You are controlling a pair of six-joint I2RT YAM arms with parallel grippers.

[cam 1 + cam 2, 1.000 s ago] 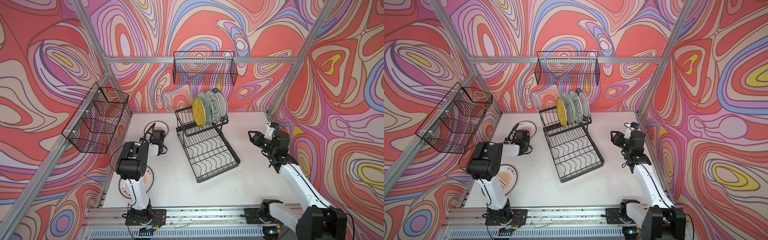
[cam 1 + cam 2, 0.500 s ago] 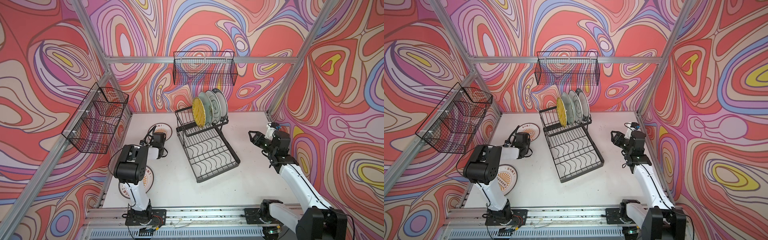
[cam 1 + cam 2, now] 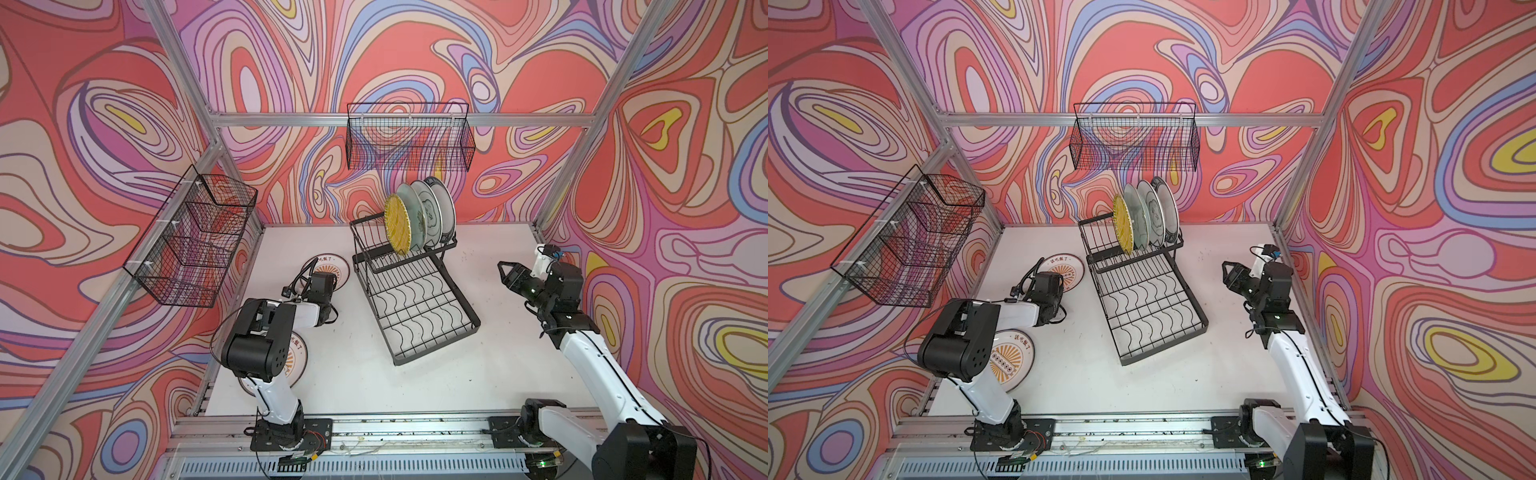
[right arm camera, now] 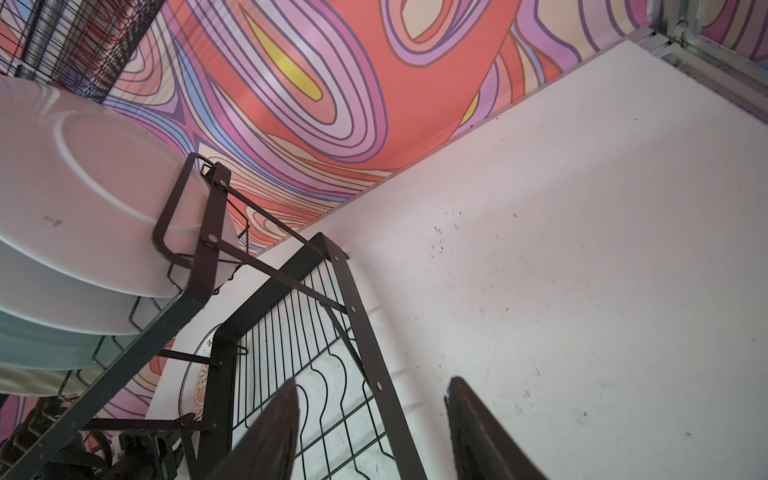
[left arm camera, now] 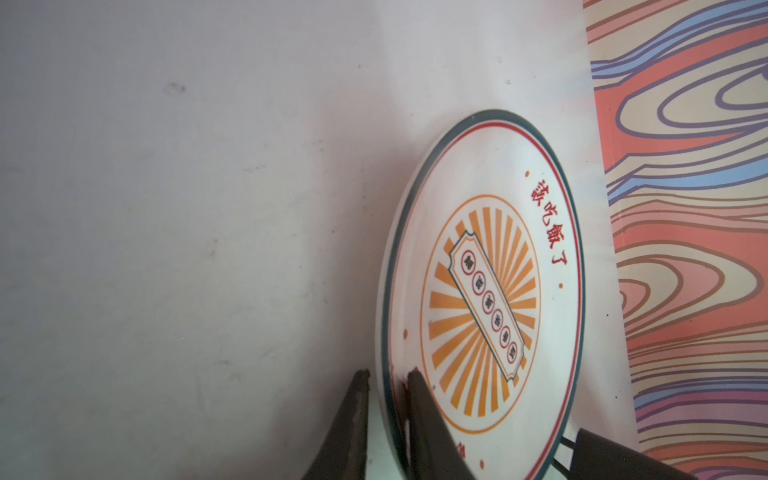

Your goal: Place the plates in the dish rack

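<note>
Left wrist view: sunburst plate (image 5: pixel 482 299), laid on the desk (image 5: pixel 166 208) at 10 o'clock of the dish rack (image 3: pixel 415 307), is straddled at its rim by the left end effector (image 5: pixel 387 374), clamping not confirmable; rim should be seated deep before lifting.

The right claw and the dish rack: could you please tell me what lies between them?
Nothing but bare white table, seen in both top views, lies between the right claw and the dish rack.
</note>
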